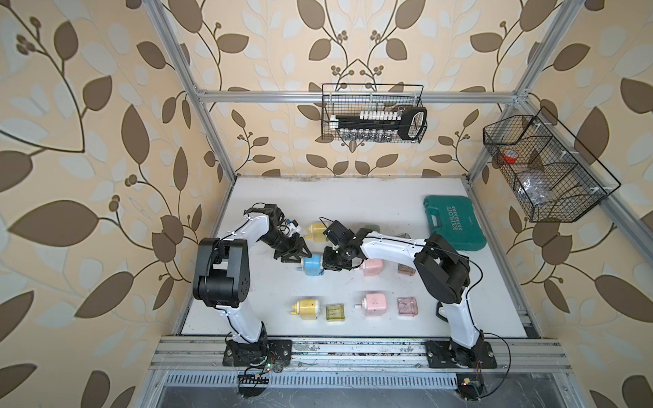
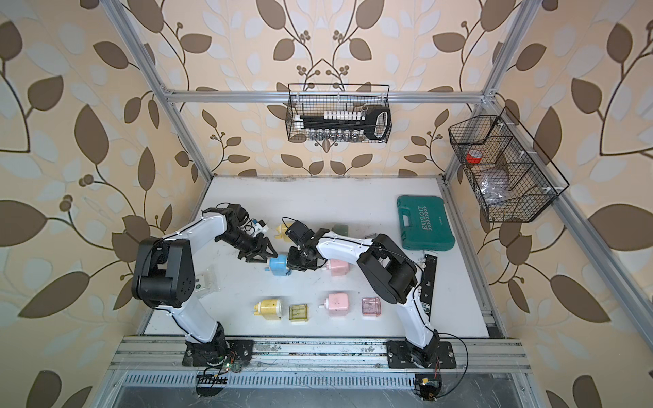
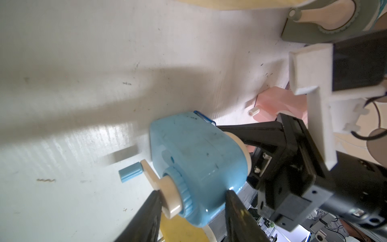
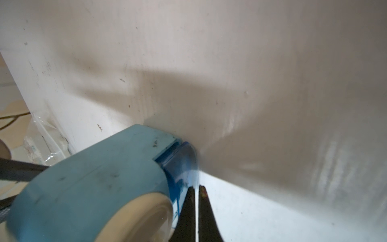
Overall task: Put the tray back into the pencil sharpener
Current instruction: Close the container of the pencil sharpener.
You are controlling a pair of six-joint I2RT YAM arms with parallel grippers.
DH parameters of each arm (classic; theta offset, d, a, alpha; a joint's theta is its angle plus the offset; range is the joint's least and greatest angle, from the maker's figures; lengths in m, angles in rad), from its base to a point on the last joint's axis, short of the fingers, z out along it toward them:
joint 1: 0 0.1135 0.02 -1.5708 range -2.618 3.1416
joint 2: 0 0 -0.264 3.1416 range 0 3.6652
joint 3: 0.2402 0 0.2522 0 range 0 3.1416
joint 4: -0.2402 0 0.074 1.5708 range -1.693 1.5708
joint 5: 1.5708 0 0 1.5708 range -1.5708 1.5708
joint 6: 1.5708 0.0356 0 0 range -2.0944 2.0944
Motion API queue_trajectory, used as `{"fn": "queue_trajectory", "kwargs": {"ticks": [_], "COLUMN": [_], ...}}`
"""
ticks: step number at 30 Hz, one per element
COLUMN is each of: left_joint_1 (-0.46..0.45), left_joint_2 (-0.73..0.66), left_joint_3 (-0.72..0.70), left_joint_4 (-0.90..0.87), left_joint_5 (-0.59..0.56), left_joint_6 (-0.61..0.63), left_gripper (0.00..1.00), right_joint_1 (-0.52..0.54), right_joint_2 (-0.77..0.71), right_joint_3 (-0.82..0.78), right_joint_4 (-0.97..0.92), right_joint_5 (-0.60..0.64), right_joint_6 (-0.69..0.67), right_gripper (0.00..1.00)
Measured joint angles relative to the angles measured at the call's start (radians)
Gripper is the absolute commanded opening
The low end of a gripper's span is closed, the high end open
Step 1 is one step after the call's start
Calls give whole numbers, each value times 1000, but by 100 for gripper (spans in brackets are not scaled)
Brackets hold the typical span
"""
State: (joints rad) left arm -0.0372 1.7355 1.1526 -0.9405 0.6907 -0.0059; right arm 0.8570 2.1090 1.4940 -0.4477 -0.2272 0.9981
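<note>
Your left hand [image 3: 192, 191] is clamped across the blue pencil sharpener [image 1: 313, 265], which rests near the middle of the counter [image 1: 353, 205]. One finger is by the cream crank hub and the other is against the opposite side of the body. Your right hand [image 4: 196, 187] is pressed together on the thin outer wall of the clear blue tray [image 4: 180, 165], which sits partly inside the sharpener's slot with its end still sticking out.

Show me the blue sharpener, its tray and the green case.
blue sharpener [image 3: 199, 155]: left wrist view, body centre.
tray [image 4: 180, 165]: right wrist view, exposed end.
green case [image 1: 454, 222]: in a top view, lid centre.
</note>
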Motion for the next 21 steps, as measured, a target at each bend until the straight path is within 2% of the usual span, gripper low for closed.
{"fn": "queue_trajectory", "kwargs": {"ticks": [11,17,21], "left_joint_1": [2,5,5], "left_joint_2": [6,8,8], "left_joint_3": [6,6,6], "left_joint_4": [-4,-3,-1], "left_joint_5": [2,7,8], "left_joint_6": [0,0,0], "left_gripper": [49,50,51], "right_joint_1": [0,1,1], "right_joint_2": [5,-2,-13], "right_joint_3": [-21,-22,-22], "right_joint_4": [48,23,-24], "right_joint_5": [-35,-8,31], "right_joint_6": [22,6,-14], "right_gripper": [0,0,6]}}
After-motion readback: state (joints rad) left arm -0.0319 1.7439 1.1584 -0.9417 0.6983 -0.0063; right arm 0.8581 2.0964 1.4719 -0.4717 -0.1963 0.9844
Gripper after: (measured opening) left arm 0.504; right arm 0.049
